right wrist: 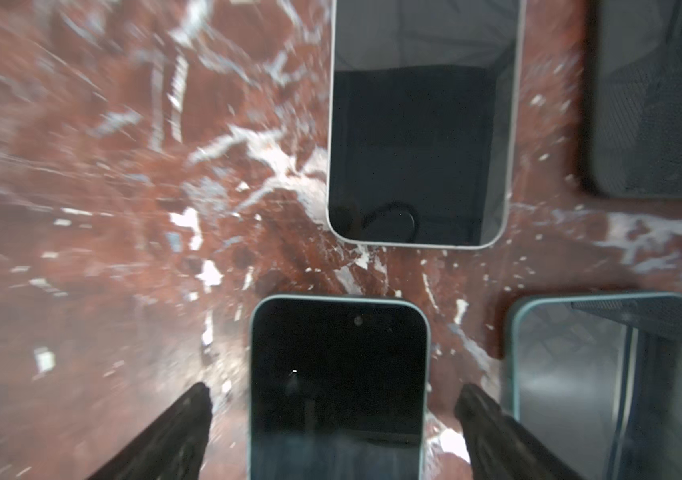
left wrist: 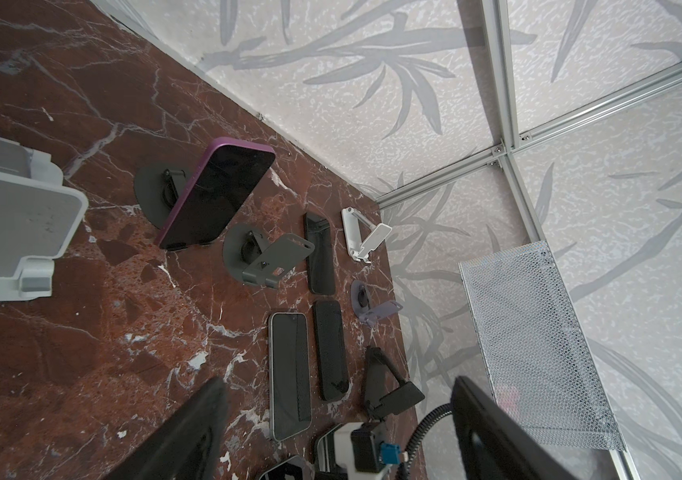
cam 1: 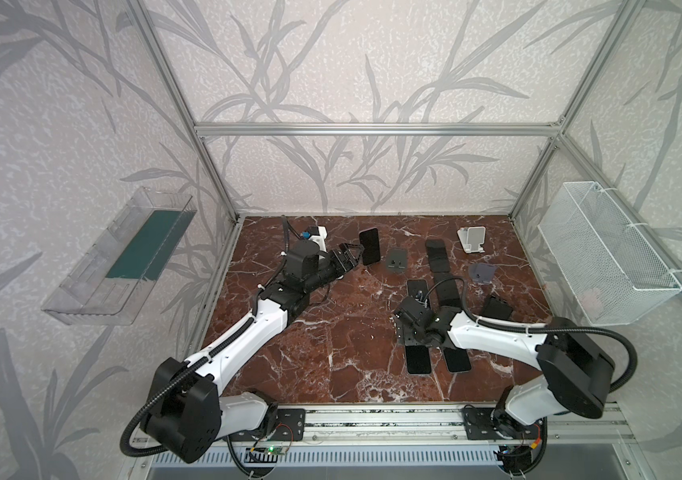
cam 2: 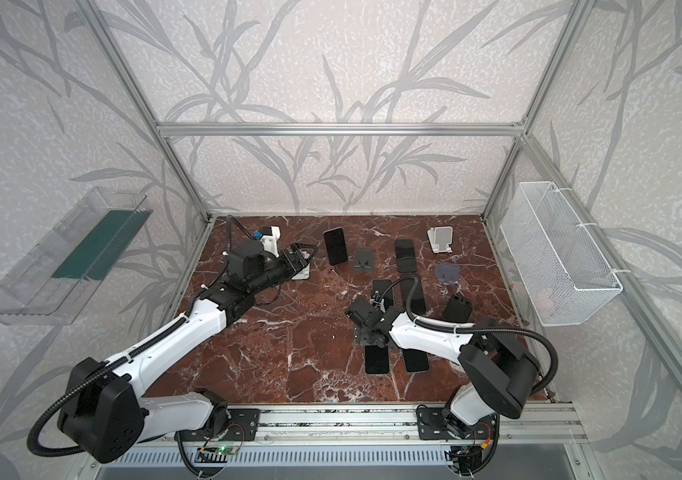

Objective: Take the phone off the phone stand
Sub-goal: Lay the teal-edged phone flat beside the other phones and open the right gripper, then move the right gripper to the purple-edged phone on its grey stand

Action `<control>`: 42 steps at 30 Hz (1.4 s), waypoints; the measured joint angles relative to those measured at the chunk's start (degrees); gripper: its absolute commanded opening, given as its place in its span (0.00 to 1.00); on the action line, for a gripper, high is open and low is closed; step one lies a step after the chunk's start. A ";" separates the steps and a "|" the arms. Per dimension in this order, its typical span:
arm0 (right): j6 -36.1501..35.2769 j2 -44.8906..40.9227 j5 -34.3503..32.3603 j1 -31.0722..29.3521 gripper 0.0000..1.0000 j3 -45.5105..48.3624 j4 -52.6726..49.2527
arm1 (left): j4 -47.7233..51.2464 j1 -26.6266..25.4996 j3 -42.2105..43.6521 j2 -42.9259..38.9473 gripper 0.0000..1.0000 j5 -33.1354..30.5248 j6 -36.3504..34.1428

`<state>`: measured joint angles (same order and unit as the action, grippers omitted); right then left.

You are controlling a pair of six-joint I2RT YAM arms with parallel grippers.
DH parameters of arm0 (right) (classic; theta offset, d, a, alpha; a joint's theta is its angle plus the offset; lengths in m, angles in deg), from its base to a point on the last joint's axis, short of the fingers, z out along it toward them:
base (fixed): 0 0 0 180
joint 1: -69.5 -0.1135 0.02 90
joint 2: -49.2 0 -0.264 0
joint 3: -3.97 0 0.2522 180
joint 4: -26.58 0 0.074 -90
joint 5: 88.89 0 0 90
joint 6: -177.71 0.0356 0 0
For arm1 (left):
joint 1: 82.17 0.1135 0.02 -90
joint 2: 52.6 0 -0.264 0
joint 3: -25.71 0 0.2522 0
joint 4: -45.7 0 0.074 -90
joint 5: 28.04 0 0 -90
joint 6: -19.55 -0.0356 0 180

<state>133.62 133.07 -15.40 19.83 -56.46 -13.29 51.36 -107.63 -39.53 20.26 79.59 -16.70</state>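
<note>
tray [cam 1: 94, 307]: clear, on the left wall, green mat inside.
left gripper [cam 1: 355, 254]: back left over the table [cam 1: 331, 332]; jaws parted, nothing between them; aimed at the phone [cam 1: 369, 246], short of it, not touching.
white stand [left wrist: 11, 232]: on the table just beside the left gripper.
phone: purple-edged, dark screen, tilted back on its stand [left wrist: 154, 189] at the back of the table, left of centre.
stand: dark grey, round base, behind the phone, propping it up.
grey stand [cam 1: 397, 261]: just right of the phone, apart from it.
flat phones [cam 1: 439, 253]: three lying screen up, right of centre, in mid table.
right gripper [right wrist: 332, 397]: low over the near right of the table, pointing down; jaws wide, one finger on each side of the blue-rimmed phone [right wrist: 339, 374], a gap at both edges, gripping nothing.
blue-rimmed phone: flat, screen up; a similar one just beside it on the right.
far white stand [cam 1: 472, 239]: back right of the table.
lilac stand [cam 1: 481, 273]: nearer than the far white stand.
black stand [cam 1: 496, 308]: nearer again, close to the right arm.
basket [cam 1: 605, 266]: white wire, on the right wall.
</note>
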 measured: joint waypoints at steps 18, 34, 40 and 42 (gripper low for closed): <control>-10.08 -22.80 -7.67 2.01 0.98 5.38 -0.31 | -0.02 0.00 0.00 0.00 0.85 0.00 -0.07; -15.37 -14.60 -9.81 2.01 0.97 3.67 17.55 | 0.44 0.00 0.00 0.31 0.85 -0.22 -0.28; -22.84 -5.90 -6.88 2.16 0.99 -4.90 19.26 | 0.44 0.02 0.00 0.44 0.85 -0.24 -0.28; -26.08 -3.30 -5.33 2.56 0.99 -9.40 19.45 | 0.44 0.07 0.00 0.52 0.85 -0.24 -0.28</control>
<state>107.54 129.77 -20.73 22.39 -65.86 6.16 51.80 -107.56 -39.53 20.79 79.35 -16.98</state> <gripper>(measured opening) 0.991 0.851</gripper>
